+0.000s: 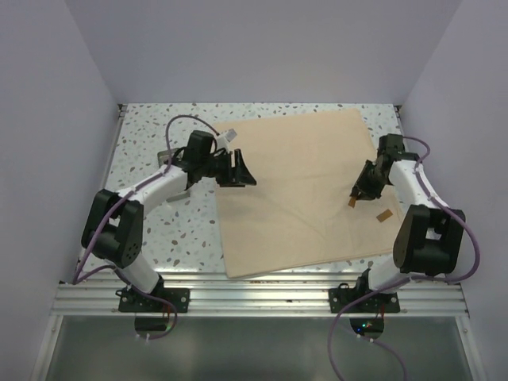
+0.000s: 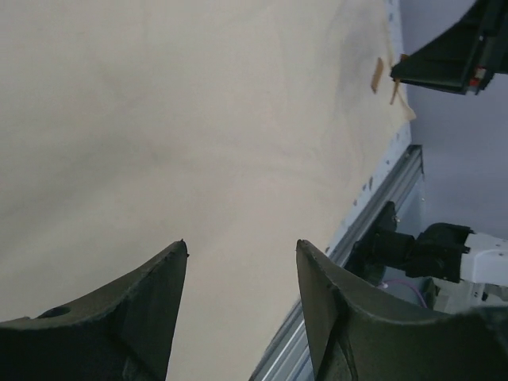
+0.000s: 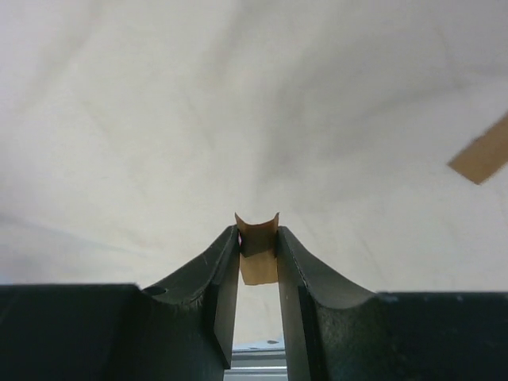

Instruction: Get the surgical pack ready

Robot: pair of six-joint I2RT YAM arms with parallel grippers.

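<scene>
Right tool (image 3: 258, 233) clenched on curled brown strip (image 3: 257, 266); left tool (image 2: 241, 244) released above smooth beige cloth (image 2: 198, 119).

Light: bright, even, diffuse. Shadows: soft, I see them ahead of right tool (image 3: 257, 232). Focus: its near body blurred.

Left arm (image 1: 151, 186) reaches forward and inward from its base, elbow bent; left gripper (image 2: 240, 244) points toward the right arm, fingers (image 2: 171, 270) spread wide, nothing between them; right arm (image 1: 413, 182) folded tight, wrist angled down and inward; right gripper (image 3: 258, 230) fingers nearly together, pinching a small tan strip (image 3: 257, 225) at the tips.
</scene>
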